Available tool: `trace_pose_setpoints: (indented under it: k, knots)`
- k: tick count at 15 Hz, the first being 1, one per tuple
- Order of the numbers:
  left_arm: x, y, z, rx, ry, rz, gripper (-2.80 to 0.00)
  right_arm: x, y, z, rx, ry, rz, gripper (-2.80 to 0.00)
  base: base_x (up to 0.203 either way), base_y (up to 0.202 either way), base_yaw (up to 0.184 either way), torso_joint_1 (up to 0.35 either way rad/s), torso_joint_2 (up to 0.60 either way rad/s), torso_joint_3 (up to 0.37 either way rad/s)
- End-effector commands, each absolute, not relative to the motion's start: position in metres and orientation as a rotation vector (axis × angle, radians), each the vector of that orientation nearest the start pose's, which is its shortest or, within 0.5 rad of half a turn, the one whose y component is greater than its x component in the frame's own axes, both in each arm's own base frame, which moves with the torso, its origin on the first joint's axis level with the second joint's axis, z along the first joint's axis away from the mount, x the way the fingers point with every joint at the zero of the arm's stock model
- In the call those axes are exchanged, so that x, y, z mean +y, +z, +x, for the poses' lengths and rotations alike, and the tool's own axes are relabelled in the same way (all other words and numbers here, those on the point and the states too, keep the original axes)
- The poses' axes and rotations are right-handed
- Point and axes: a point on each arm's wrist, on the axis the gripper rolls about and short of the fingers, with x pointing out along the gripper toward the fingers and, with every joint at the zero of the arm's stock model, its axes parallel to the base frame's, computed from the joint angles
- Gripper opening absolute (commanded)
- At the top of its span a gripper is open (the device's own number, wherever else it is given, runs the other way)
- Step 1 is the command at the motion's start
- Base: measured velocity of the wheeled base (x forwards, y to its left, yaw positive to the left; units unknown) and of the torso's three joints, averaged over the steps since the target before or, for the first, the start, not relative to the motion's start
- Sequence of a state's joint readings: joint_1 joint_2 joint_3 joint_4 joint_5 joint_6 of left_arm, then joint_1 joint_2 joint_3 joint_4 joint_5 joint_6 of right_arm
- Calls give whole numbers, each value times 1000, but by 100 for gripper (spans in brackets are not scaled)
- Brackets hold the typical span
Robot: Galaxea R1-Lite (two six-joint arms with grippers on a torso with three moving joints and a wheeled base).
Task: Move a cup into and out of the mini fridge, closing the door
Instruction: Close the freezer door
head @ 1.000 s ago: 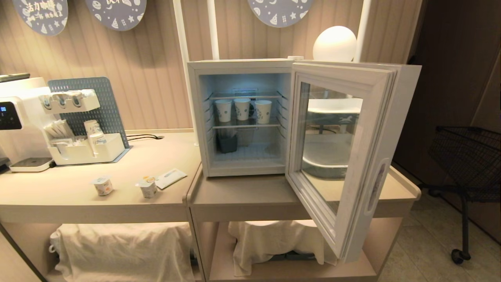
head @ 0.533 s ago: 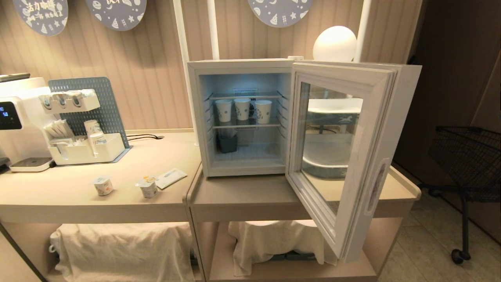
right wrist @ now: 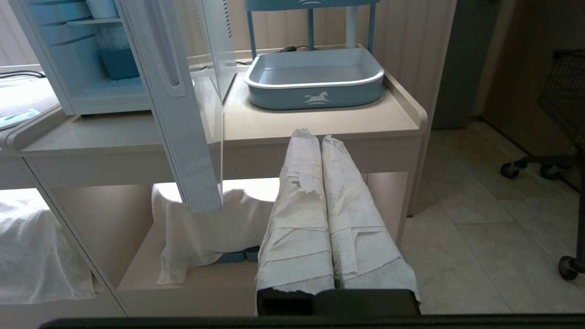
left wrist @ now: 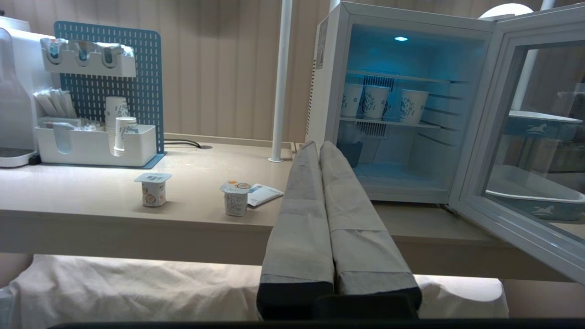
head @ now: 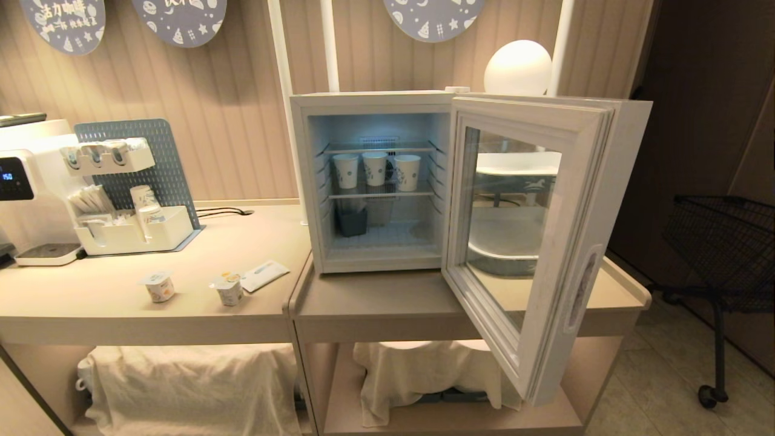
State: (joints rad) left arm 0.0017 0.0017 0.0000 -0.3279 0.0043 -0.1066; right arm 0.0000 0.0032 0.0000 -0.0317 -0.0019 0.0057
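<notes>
The mini fridge (head: 375, 181) is sitting on the right-hand tabletop (head: 387, 303), lit inside, with the door (head: 533, 242) standing wide open and swinging out toward the robot's right. Three paper cups (head: 375, 169) are standing in a row on the lower wire shelf (head: 381, 195); a dark bin (head: 351, 221) is sitting on the fridge floor below. On the left tabletop, two yogurt pots (head: 160, 286) and a flat packet (head: 263, 274) are lying well apart from the fridge, with a cup dispenser rack (head: 130, 194) and a coffee machine (head: 24, 181) behind them. The left gripper (left wrist: 318, 145) is hanging back above tabletop height, its wrapped fingers (left wrist: 301, 201) pressed together and holding nothing. The right gripper (right wrist: 311, 135) is waiting low beside the door edge, fingers likewise closed and empty. Judgement: no grasp is in hand; the arms are parked between steps. The next move is likely calling for one arm to rise, spread its fingers, and reach onto the shelf for a cup without clipping the neighbours.
</notes>
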Motion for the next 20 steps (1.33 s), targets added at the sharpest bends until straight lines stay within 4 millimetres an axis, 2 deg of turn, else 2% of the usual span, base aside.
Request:
trace_pose_setpoints:
  k: [1, 6, 8, 10, 12, 15, 17, 20]
  knots:
    - [0, 98, -24, -288, -9, -107, -280, 0, 74, -21, -9, -2, 6, -280, 0, 0, 0, 0, 0, 0]
    - [0, 98, -24, -288, -10, -109, -280, 0, 74, -22, 8, -2, 6, -280, 0, 0, 0, 0, 0, 0]
    - [0, 98, -24, -288, -8, -107, -280, 0, 92, -22, 21, -9, 38, -280, 0, 0, 0, 0, 0, 0]
    - [0, 98, -24, -288, -8, -108, -280, 0, 122, -9, 104, -5, 151, -280, 0, 0, 0, 0, 0, 0]
    - [0, 98, -24, -288, -10, -110, -280, 1, 138, 14, 222, 38, 215, -280, 0, 0, 0, 0, 0, 0]
    - [0, 98, -24, -288, -10, -112, -280, 9, 145, 63, 355, 89, 290, -280, 0, 0, 0, 0, 0, 0]
    - [0, 98, -24, -288, -8, -110, -280, 16, 137, 103, 456, 103, 318, -280, 0, 0, 0, 0, 0, 0]
    - [0, 98, -24, -288, -9, -111, -280, 18, 111, 173, 562, 118, 371, -280, 0, 0, 0, 0, 0, 0]
